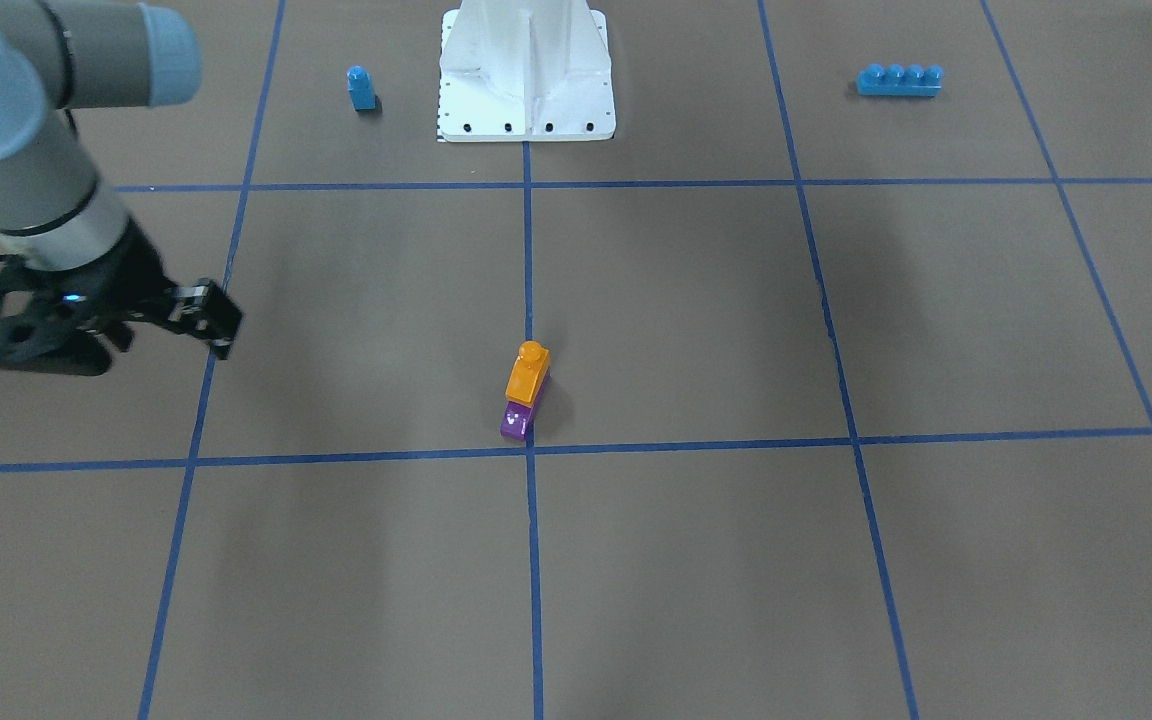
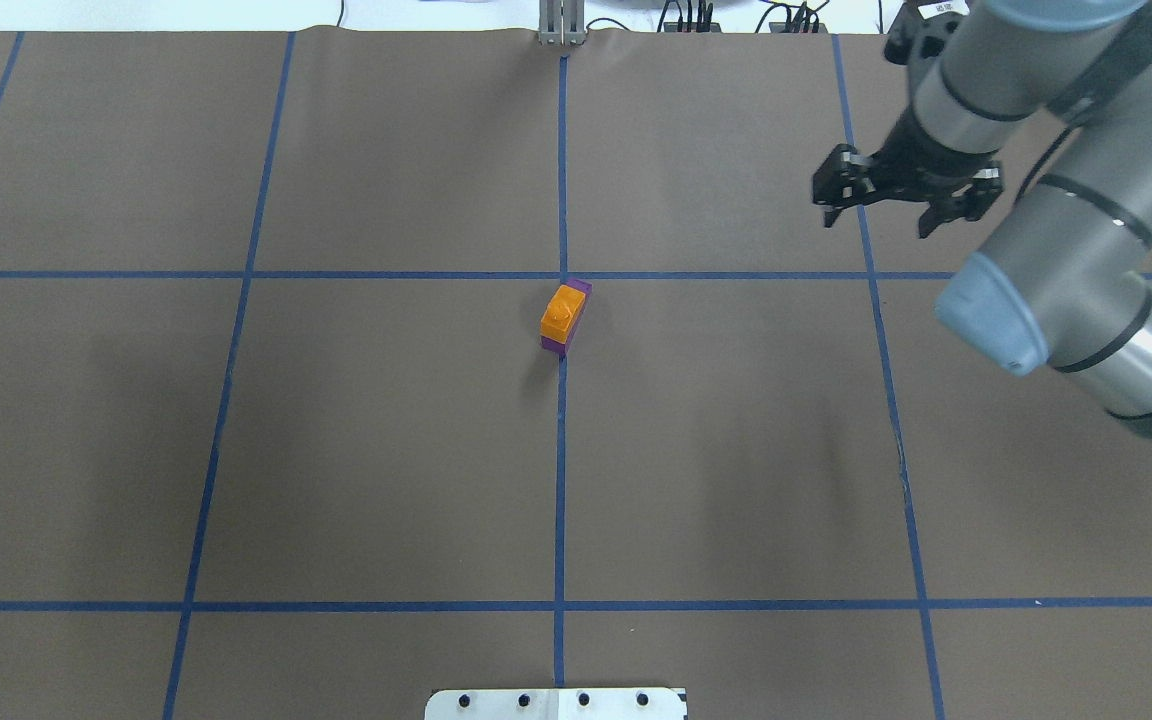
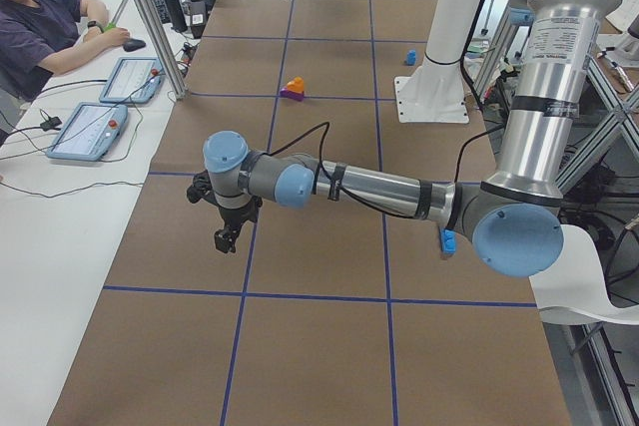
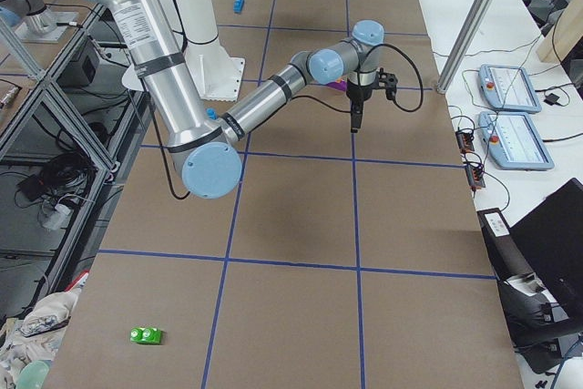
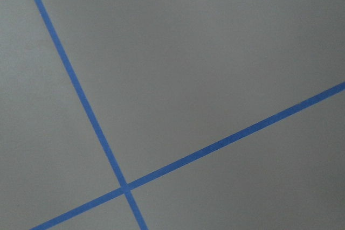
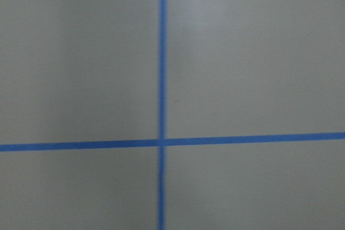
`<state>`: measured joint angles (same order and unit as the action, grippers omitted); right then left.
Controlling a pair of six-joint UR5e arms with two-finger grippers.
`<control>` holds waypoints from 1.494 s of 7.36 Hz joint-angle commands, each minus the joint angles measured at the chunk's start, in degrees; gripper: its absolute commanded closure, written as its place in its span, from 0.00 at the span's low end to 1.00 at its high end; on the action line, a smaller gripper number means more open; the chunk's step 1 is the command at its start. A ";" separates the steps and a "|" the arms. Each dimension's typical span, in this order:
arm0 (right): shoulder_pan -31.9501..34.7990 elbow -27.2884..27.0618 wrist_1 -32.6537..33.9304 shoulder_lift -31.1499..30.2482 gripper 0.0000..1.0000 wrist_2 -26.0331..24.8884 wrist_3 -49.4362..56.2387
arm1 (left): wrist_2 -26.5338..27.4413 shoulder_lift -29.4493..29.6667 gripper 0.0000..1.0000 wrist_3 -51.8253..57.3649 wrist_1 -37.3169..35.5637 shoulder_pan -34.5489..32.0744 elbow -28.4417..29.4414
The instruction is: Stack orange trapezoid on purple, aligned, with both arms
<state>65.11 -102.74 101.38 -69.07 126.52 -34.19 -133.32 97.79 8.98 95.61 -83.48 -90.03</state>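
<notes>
The orange trapezoid (image 1: 526, 378) sits on the purple (image 1: 516, 420) mid-bench (image 1: 736, 560), edges seemingly matched, so the stack looks done; the right arm (image 2: 1086, 230) hangs well clear, jaws spread, empty; the left arm's (image 3: 369, 187) jaws are open too

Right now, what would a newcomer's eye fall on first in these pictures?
First, the orange trapezoid stacked on the purple block, near the table's middle where blue tape lines cross. Then the right gripper, open and empty, hanging well apart from the stack.
</notes>
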 commanded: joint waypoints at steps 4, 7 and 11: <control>19.00 13.01 -0.30 -11.76 0.00 3.83 34.70 | -0.89 -8.81 0.00 0.95 3.44 -4.76 -0.05; 22.51 11.95 -9.59 -19.85 0.00 7.49 34.98 | 0.86 -8.67 0.00 0.17 3.36 -4.76 2.48; 24.54 8.61 -11.82 -24.97 0.00 12.18 35.15 | 2.80 -7.52 0.00 0.16 -1.12 -4.94 2.14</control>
<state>89.44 -92.98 89.76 -92.81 138.66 0.95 -130.53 89.87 9.13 96.06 -88.36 -87.77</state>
